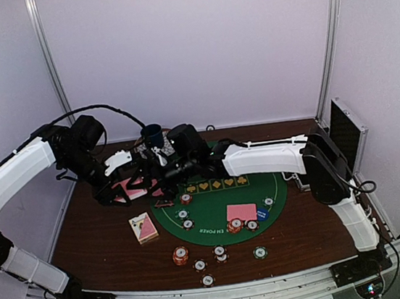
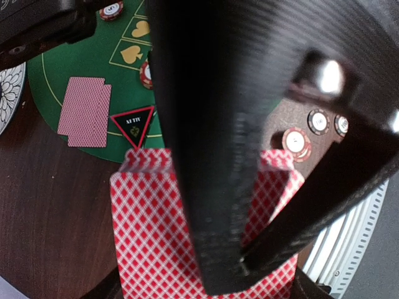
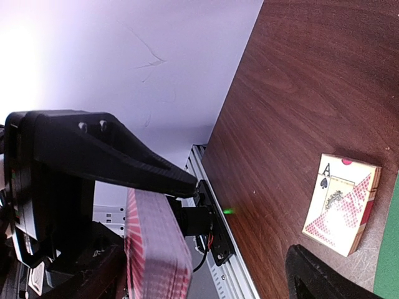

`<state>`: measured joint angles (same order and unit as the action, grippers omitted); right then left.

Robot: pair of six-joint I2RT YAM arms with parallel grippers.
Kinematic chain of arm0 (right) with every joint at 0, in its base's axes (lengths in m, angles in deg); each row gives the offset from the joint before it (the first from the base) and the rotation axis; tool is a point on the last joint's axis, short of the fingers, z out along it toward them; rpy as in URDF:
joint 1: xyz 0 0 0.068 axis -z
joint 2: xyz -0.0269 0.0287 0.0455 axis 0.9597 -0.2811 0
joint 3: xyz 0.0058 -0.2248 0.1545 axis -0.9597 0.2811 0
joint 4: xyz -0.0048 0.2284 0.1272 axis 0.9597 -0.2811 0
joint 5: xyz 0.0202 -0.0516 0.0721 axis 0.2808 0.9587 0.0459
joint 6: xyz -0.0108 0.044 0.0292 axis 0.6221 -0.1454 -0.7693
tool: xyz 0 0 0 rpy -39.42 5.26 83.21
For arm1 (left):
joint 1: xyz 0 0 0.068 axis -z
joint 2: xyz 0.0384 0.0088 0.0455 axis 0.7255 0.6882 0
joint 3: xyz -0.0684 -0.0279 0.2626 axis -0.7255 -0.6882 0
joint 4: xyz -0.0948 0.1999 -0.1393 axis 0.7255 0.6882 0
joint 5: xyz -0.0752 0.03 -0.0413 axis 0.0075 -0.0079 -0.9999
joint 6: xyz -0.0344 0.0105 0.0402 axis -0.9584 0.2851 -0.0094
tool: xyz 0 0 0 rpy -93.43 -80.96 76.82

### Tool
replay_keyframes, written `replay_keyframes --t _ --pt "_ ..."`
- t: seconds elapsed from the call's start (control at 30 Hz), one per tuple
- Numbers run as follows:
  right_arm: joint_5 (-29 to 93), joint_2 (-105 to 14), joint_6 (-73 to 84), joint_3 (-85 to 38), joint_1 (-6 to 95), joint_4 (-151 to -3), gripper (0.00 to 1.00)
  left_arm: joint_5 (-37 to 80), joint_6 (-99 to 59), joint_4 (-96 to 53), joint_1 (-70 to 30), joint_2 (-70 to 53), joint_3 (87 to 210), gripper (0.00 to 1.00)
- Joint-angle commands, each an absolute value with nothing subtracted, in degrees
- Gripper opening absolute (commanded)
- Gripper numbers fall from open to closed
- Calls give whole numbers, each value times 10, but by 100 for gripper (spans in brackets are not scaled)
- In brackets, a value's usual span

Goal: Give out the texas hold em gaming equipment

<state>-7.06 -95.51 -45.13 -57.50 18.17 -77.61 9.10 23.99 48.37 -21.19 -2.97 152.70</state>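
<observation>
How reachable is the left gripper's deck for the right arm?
Probably yes: the right gripper is open, close beside the deck, whose edge shows bare in the right wrist view. The left gripper, shut on it, covers its middle.

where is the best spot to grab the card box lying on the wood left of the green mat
Take the card box across its two long side edges, coming straight down from above. It lies flat with its printed broad face up, so only the thin sides offer opposing faces, and its narrower width suits a two-finger hand.
</observation>
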Motion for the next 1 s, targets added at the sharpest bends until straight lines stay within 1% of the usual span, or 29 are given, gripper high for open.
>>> replay_keyframes --t 0.0,0.37,0.67,0.83,0.97 --pt "-70 -972 -476 -592 189 -763 90 72 249 466 -213 -42 1544 0" --pt "-63 -948 -486 -529 209 -753 78 75 251 466 -213 -47 1544 0" --pt "-54 -914 -454 -494 220 -787 73 79 253 470 -213 -50 1543 0" --pt "-59 -890 -465 -478 221 -764 65 80 253 470 -213 -48 1541 0" --pt "-72 -867 -496 -462 221 -702 61 82 253 470 -213 -44 1539 0"
